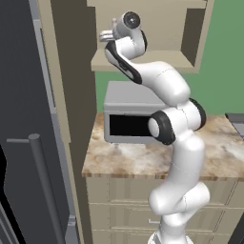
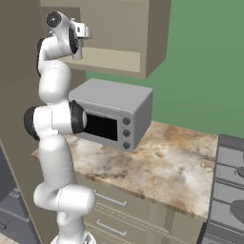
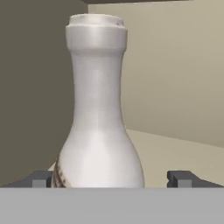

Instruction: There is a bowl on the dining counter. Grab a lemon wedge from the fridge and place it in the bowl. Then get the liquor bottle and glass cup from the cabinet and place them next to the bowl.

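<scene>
The liquor bottle (image 3: pixel 99 131), pale with a narrow neck and a trace of brownish label at its lower left, stands upright on the cabinet's shelf (image 3: pixel 175 153), very close in the hand view. My gripper (image 3: pixel 111 178) is open with the bottle's body between its fingers. The left fingertip (image 3: pixel 42 178) is almost at the bottle, while the right one is a little way off. From the base views my hand (image 1: pixel 107 35) (image 2: pixel 82 30) reaches up into the open beige wall cabinet (image 1: pixel 143 59) (image 2: pixel 119 28). The fridge (image 1: pixel 24 119) stands at the left.
A grey microwave (image 1: pixel 126 112) (image 2: pixel 114 109) sits on the marbled worktop (image 1: pixel 143 159) (image 2: pixel 167 162) under the cabinet, over beige drawers. A stove (image 2: pixel 228 176) is at the right. The fridge's bar handle (image 1: pixel 45 186) is near my base.
</scene>
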Motion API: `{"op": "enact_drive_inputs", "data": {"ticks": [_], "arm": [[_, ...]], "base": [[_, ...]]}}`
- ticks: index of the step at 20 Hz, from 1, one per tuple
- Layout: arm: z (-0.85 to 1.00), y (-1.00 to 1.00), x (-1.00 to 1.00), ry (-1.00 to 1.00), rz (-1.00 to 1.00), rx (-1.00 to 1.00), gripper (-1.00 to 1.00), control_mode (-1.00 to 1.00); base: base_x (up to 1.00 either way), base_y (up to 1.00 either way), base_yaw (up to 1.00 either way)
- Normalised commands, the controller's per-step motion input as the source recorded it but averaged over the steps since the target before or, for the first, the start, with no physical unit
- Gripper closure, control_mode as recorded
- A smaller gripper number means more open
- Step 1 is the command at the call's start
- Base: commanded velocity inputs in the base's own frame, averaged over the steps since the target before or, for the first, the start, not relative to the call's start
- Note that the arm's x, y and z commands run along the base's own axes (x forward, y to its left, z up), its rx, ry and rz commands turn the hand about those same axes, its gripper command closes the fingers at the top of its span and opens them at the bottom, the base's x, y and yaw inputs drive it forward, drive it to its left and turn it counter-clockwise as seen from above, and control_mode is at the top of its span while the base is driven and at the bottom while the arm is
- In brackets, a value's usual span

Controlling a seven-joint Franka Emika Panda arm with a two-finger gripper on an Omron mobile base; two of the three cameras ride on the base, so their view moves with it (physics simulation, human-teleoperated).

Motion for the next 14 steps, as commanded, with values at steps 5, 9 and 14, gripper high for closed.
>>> {"op": "enact_drive_inputs", "data": {"ticks": [5, 9, 14], "arm": [[-0.02, 0.12, 0.24, 0.0, -0.04, 0.0, 1.0, -1.0], [0.0, 0.09, 0.04, 0.0, -0.03, 0.0, 1.0, -1.0], [0.03, 0.01, -0.16, -0.03, -0.03, 0.0, 1.0, -1.0]], "base": [[0.0, 0.0, 0.0], [0.0, 0.0, 0.0], [0.0, 0.0, 0.0]]}}
